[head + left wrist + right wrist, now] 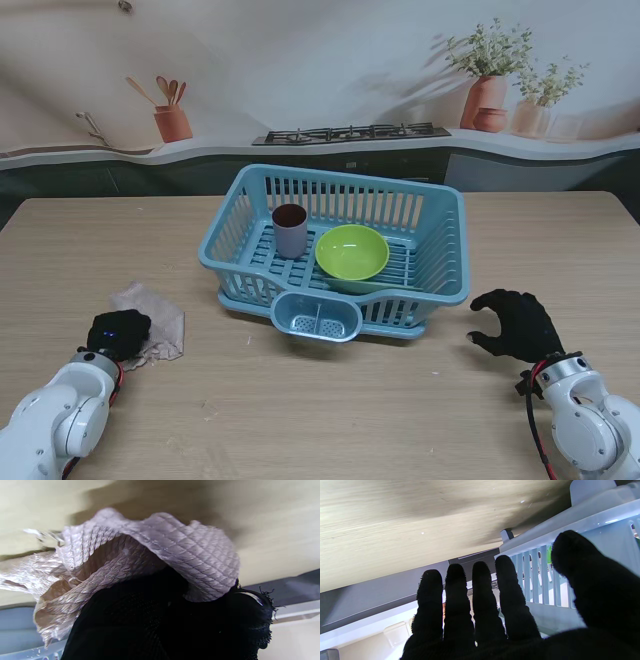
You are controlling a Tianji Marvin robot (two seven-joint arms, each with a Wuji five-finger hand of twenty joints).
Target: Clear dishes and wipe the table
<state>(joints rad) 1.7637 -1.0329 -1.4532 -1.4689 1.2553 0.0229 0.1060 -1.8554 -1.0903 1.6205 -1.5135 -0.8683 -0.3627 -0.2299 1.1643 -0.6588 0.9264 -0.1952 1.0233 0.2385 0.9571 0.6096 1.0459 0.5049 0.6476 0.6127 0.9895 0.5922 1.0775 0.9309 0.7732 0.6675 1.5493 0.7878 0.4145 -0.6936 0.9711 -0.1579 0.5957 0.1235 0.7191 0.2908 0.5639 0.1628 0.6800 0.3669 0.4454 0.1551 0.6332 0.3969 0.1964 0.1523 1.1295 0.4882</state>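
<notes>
A crumpled pale cloth (158, 318) lies on the wooden table (330, 410) at the near left. My left hand (117, 331), in a black glove, rests on the cloth's near edge with fingers closed in its folds; the left wrist view shows the quilted cloth (155, 555) bunched over the black fingers (150, 620). The blue dish rack (440, 270) stands mid-table holding a brown-rimmed cup (290, 230) and a green bowl (352, 252). My right hand (517, 325) hovers open beside the rack's right end, holding nothing; its spread fingers (480, 600) face the rack wall (595, 542).
A cutlery cup (316, 318) juts from the rack's near side. Behind the table runs a counter with a stove (350, 133), a utensil pot (172, 122) and potted plants (490, 90).
</notes>
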